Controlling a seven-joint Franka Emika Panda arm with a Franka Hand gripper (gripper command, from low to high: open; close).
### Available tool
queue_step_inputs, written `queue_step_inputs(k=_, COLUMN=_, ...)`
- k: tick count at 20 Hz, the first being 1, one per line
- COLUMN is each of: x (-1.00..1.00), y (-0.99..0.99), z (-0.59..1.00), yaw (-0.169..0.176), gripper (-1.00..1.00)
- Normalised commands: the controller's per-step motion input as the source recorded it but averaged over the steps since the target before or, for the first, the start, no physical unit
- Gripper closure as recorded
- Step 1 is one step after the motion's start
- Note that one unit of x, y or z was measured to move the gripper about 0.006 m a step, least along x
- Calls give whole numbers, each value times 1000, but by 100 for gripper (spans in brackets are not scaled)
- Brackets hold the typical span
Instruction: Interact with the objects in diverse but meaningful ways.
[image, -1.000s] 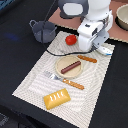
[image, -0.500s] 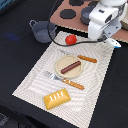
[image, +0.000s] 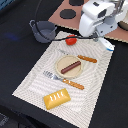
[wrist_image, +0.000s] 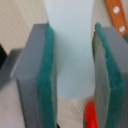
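Note:
My gripper (image: 103, 39) hangs over the far right corner of the striped placemat (image: 35, 82). It is shut on a pale silvery flat piece (image: 107, 45). In the wrist view this piece (wrist_image: 72, 55) fills the gap between the green pads (wrist_image: 50, 75). A red tomato (image: 71, 40) lies to the exterior view's left of the gripper. A brown sausage (image: 71, 65) rests on a round tan plate (image: 60, 67) mid-mat. The yellow scored bread loaf (image: 56, 98) sits at the mat's near edge. A grey handled pot (image: 44, 31) stands on the dark table at the back left.
An orange-handled knife (image: 88, 58) lies beside the plate, and an orange-handled fork (image: 65, 81) lies in front of it. A brown board (image: 67, 15) with dark round burners sits behind the mat. A black cable runs from the pot toward the gripper.
The gripper rose from the mat's far edge and drifted toward the exterior view's right, carrying the pale piece up with it. The other items stayed put.

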Motion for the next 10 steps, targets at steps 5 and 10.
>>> queue_step_inputs(k=5, x=-739, y=-348, z=-16, yaw=-151, gripper=100)
queue_step_inputs(k=10, x=-784, y=-282, z=-18, yaw=-136, gripper=100)
